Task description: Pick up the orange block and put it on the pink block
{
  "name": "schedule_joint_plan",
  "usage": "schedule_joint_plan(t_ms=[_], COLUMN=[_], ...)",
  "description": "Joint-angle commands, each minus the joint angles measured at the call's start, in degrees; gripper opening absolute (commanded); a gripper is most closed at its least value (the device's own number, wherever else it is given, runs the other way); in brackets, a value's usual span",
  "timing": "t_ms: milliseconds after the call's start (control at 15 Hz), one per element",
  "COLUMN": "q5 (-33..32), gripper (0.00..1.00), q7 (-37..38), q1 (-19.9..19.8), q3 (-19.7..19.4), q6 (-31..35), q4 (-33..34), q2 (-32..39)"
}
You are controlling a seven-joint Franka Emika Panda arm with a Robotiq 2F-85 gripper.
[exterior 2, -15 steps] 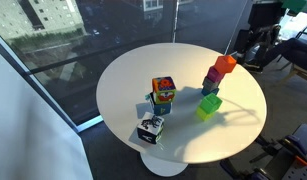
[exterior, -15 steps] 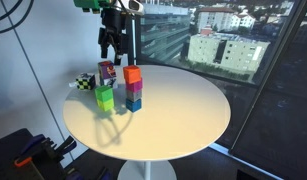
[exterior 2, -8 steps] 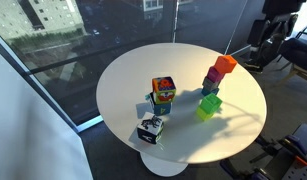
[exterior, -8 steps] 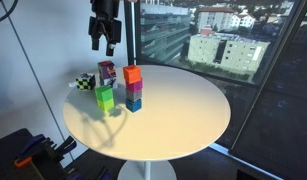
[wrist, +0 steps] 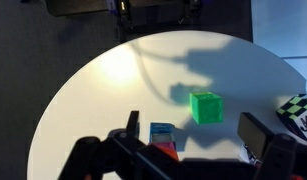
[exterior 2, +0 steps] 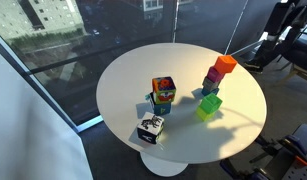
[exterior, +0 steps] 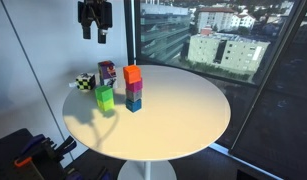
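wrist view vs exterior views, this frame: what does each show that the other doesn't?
Wrist view only: a close look between the fingers of the hand, which are spread with nothing held. It sees the stack from above, but the stacking order is still readable.
Exterior views only: a full side view of the orange block resting on the pink block, which sits on a gray block. Also the patterned box and the window.
Shared: the white table, green cube, checkered cube and the hand itself.

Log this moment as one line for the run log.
stage: placement done | orange block: resting on pink block | pink block: on gray cube | hand: open, empty, high, clear of stack
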Motion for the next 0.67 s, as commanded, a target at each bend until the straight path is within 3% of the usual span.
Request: schedule_joint_plan(t_ms=[0,600], q5=[-0.52,-0.06], gripper=[1.0,1.0], q7=[-1.65,-4.6], q1=[0.17,0.28], q3=[-0.18,-0.74], q6=[0.92,5.2], q4=[-2.54,-6.45], q2=[-5.66,-14.91])
